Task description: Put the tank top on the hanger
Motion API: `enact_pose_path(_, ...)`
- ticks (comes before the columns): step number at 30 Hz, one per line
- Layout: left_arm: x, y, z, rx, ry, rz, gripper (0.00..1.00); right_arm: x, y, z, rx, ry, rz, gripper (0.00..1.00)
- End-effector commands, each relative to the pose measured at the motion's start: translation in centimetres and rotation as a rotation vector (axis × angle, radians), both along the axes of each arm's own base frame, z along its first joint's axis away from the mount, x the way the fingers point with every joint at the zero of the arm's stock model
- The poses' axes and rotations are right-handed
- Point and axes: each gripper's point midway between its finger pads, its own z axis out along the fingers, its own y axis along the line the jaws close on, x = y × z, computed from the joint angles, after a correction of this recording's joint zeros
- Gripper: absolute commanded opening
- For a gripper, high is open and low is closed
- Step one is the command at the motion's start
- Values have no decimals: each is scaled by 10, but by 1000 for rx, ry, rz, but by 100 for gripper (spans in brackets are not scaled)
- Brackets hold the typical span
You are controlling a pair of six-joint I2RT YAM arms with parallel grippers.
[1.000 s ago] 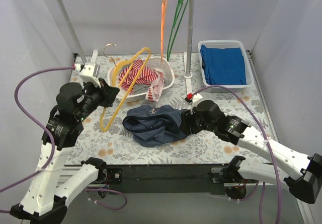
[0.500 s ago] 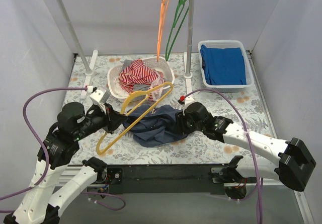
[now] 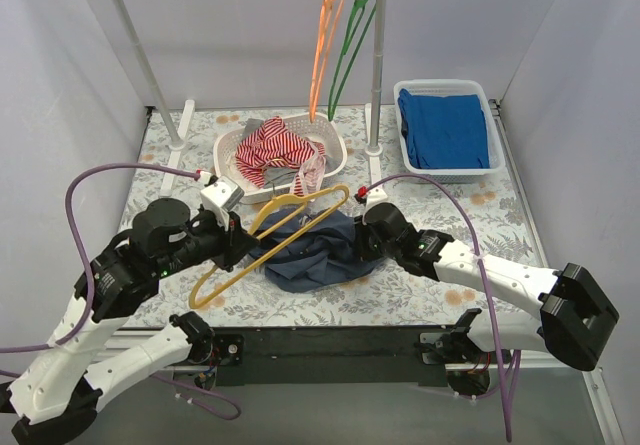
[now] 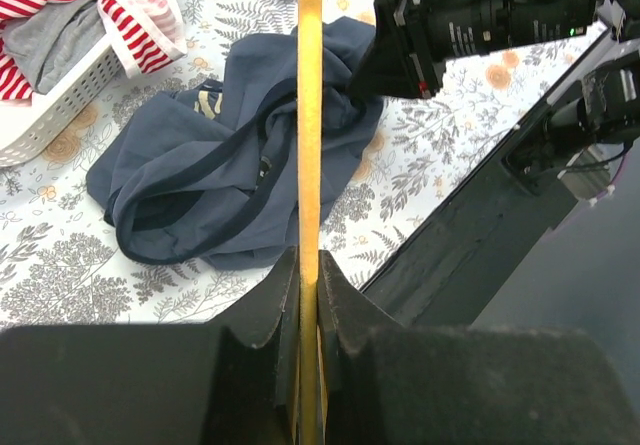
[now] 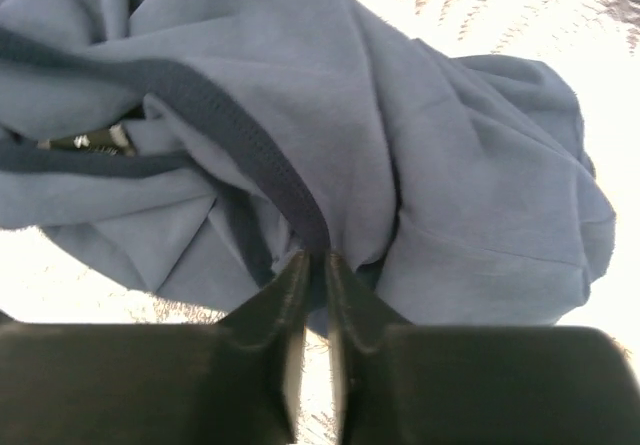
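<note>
The navy tank top (image 3: 308, 250) lies crumpled on the flowered table in front of the arms; it also shows in the left wrist view (image 4: 215, 180) and the right wrist view (image 5: 420, 165). My left gripper (image 3: 240, 246) is shut on the yellow hanger (image 3: 300, 220), holding it tilted over the tank top's left side; in the left wrist view the hanger (image 4: 309, 115) runs up from between the jaws (image 4: 308, 275). My right gripper (image 3: 356, 248) is shut on a dark hem of the tank top at its right edge (image 5: 315, 260).
A white basket (image 3: 226, 150) with a red-and-white striped garment (image 3: 280, 150) stands behind the tank top. A second basket (image 3: 492, 115) holds a bright blue cloth (image 3: 445, 127) at back right. An orange hanger (image 3: 322, 45) and a green hanger (image 3: 350, 45) hang from the rack.
My left gripper has brought the yellow hanger down from beside the white basket to over the tank top. My right gripper has lowered and closed on the hem at the garment's right edge.
</note>
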Motion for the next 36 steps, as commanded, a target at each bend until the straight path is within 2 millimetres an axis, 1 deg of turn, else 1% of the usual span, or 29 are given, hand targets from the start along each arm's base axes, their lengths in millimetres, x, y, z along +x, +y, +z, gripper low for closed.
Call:
enact_pose_path(1, -6, 5, 10, 35, -38, -9, 0, 18, -3, 19, 16, -88, -70, 12)
enact_pose_path(2, -6, 6, 10, 40, -39, -11, 0, 20, -5, 20, 10, -93, -76, 8)
enact_pose_path(5, -14, 5, 6, 48, -26, -38, 0, 25, -8, 27, -7, -110, -97, 2)
enact_pose_path(7, -18, 6, 6, 42, -29, -49, 0, 27, -8, 32, -5, -125, -99, 1)
enact_pose_path(12, -21, 4, 5, 32, -35, -69, 0, 33, -8, 51, -1, -152, -119, 1)
enact_pose_path(14, -22, 0, 1, 40, -19, -86, 0, 35, -8, 58, 1, -166, -123, 1)
enact_pose_path(15, -22, -2, 1, 40, -15, -94, 0, 37, -7, 65, 8, -177, -126, 1)
enact_pose_path(18, -21, -7, -5, 54, 2, -108, 0, 40, -7, 75, 3, -194, -133, 1)
enact_pose_path(23, -19, -8, -7, 61, -2, -100, 0, 44, -10, 81, -16, -206, -147, 1)
enact_pose_path(29, -18, -11, -10, 75, 13, -107, 0, 49, -16, 94, -33, -236, -171, 1)
enact_pose_path(31, -17, -12, -11, 76, 14, -107, 0, 51, -17, 94, -46, -237, -169, 1)
enact_pose_path(36, -15, -14, -15, 90, 26, -105, 0, 51, -12, 100, -36, -240, -153, 1)
